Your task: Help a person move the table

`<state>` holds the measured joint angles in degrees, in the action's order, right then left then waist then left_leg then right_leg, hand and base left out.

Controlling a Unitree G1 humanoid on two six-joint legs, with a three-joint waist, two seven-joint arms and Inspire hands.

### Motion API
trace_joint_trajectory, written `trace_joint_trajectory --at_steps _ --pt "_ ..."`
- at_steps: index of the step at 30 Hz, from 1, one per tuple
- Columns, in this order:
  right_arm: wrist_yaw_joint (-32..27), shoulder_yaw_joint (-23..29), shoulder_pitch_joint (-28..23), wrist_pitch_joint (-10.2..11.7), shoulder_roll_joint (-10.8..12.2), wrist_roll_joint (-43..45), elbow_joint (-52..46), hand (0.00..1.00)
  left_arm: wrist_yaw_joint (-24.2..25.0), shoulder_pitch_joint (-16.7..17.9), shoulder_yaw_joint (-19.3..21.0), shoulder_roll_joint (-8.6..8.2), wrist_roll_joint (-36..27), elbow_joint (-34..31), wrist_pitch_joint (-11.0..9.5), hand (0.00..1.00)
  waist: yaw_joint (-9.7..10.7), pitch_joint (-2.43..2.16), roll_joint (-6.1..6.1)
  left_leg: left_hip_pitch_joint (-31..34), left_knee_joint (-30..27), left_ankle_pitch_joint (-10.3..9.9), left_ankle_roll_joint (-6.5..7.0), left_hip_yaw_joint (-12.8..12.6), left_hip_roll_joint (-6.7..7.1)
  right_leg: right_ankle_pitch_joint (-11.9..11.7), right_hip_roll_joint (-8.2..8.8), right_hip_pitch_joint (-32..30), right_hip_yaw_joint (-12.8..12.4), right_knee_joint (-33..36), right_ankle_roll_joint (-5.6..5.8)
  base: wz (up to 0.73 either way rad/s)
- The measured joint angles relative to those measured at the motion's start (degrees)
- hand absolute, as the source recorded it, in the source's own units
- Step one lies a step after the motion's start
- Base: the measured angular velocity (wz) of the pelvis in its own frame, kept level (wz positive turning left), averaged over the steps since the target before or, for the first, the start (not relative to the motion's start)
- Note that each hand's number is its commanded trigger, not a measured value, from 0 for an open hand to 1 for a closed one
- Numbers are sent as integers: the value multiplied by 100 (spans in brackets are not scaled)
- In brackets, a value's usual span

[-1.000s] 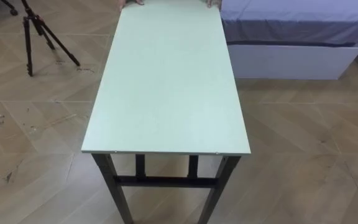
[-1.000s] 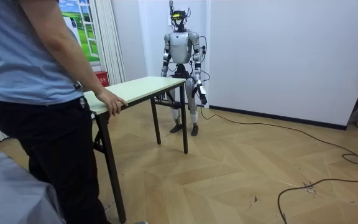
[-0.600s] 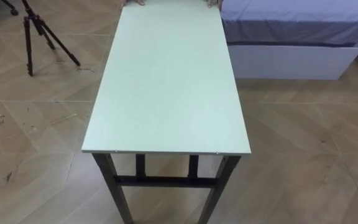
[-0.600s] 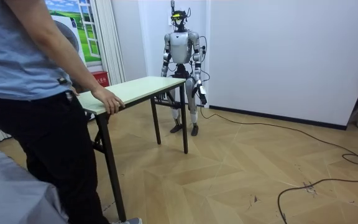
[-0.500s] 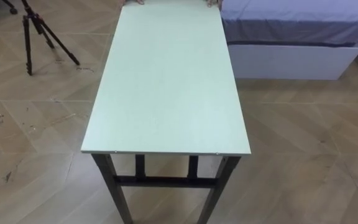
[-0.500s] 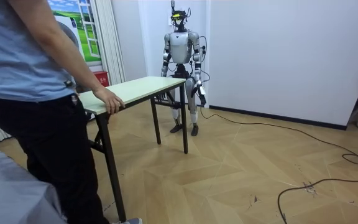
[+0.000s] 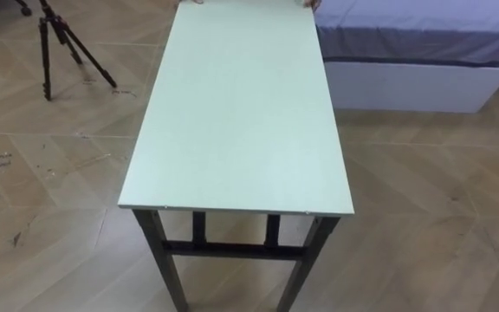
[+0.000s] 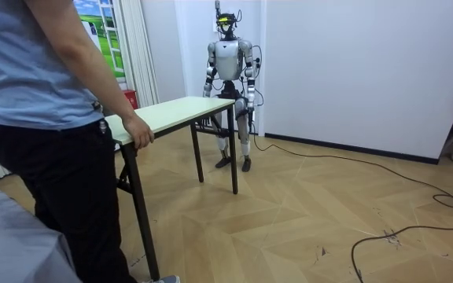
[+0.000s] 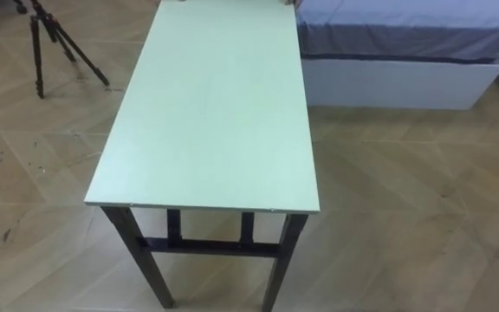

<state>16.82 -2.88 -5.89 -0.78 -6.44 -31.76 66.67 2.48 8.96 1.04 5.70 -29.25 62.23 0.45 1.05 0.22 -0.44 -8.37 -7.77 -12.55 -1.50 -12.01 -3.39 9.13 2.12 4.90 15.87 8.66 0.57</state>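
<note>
- Table [image 7: 241,113], a pale green rectangular top on black metal legs, runs up the frame's centre with its legs resting on the wooden parquet floor [image 7: 42,173].
- The person's hand [image 8: 138,134] curls over its short end at the room view's left, likely ready to lift.
- The robot stands at the opposite end, placed for a shared carry. Its left hand [image 8: 255,123] hangs by its thigh and its right hand [image 8: 208,93] is near the table corner; clenched or released, I cannot tell.
- The top looks bare, matte and flat.
</note>
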Motion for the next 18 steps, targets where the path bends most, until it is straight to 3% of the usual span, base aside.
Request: trace_joint_trajectory --at_steps 8,13,18 --pt "269 -33 -242 -72 -40 -440 -1074 0 326 77 -400 74 -1093 -459 55 0 27 -22 52 89 -151 0 0 3 10 0 35 -17 26 13 0 1" --pt "521 -37 -644 -184 -77 -793 -2385 0 519 327 -637 99 -1314 -1363 174 0 28 -25 61 157 -160 0 0 3 9 -1 40 -89 61 12 -2 2" --pt "710 -44 -922 -245 -71 -1311 -2990 0 610 586 -745 174 -1596 -2169 233 0 46 -22 52 175 -159 0 0 3 7 -1 41 -98 55 34 -2 -1"
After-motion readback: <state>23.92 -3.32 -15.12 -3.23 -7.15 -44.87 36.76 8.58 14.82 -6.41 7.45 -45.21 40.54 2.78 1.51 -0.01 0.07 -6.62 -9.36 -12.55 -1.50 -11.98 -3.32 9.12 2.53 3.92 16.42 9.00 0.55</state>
